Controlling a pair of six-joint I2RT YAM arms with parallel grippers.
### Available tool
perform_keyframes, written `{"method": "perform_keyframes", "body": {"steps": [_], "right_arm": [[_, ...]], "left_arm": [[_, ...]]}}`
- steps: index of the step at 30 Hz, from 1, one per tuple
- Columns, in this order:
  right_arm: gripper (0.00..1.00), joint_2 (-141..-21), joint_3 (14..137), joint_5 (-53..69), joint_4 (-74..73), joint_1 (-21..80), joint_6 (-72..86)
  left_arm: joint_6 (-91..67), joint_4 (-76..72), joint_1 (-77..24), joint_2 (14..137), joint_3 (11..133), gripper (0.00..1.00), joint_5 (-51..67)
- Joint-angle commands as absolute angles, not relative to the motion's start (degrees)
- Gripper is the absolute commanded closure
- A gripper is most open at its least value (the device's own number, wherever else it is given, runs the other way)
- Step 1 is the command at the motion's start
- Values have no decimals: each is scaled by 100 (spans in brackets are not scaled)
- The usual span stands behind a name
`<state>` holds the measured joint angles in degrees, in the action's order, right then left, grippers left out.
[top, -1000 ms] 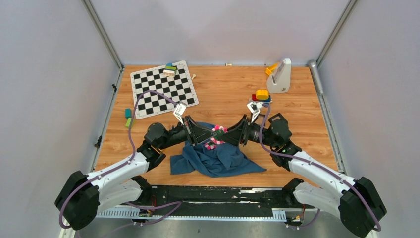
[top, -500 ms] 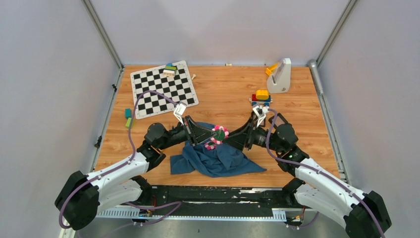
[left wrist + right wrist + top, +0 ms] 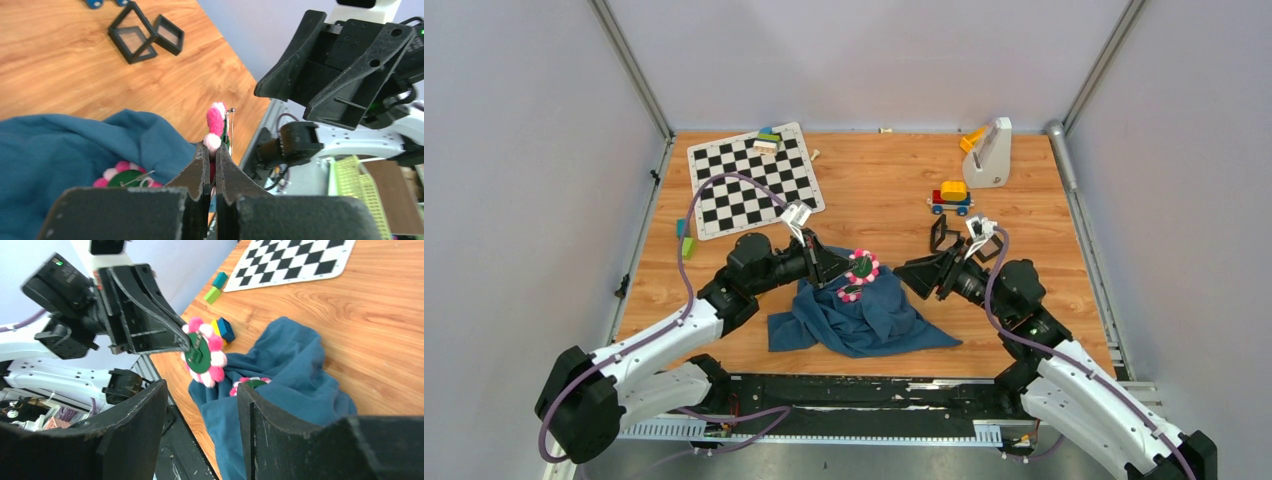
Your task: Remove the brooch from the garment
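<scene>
**Wooden table with a flower brooch pinched above a blue garment**

Pale walls enclosed a wood-grain table (image 3: 884, 215). A rumpled blue garment (image 3: 869, 318) lay heaped near its front edge, between the two arms. The left gripper (image 3: 848, 268) reached in over the cloth with its fingers closed tight on the brooch (image 3: 862, 267), a pink-and-white flower disc with a dark green centre. The right gripper (image 3: 912, 277) faced it from just beside, fingers partly open and holding nothing.

From the right wrist, the brooch (image 3: 202, 356) showed its face at the left gripper's tips, above the garment and apparently apart from it. From the left wrist, it showed edge-on with its thin metal pin (image 3: 231, 114) jutting past the petals. A smaller pink oval (image 3: 849, 293) sat on the cloth just below.

The brooch looked light, with soft fuzzy petals on a stiffer flat centre. The rim seemed the safe place to grip, since the pin looked sharp and could snag the fabric.
</scene>
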<state>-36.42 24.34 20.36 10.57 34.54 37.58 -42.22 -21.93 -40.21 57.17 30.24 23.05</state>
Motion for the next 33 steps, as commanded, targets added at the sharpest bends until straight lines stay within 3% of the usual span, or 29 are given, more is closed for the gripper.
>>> {"method": "perform_keyframes", "body": {"steps": [1,5,10,18,21,33], "right_arm": [[47,-3626,2733,1785,376,3401,3428],[52,-3823,3200,1967,156,3398,3238],[73,-4342,3802,2171,62,3401,3253],[96,-4898,4162,2251,174,3401,3305],[100,-5032,4200,2307,223,3399,3296],[100,-5515,4162,2627,492,3409,3326]], "left_arm": [[-3139,-1634,-4028,5804,3476,100,2080],[-2820,-1391,-4038,6105,3807,100,2357],[-2589,-1265,-4034,6324,4105,100,2669],[-2601,-1222,-4034,6392,4211,100,2876],[-2607,-1207,-4034,6394,4225,100,2938],[-2624,-1273,-4034,6406,4211,100,3036]]}}
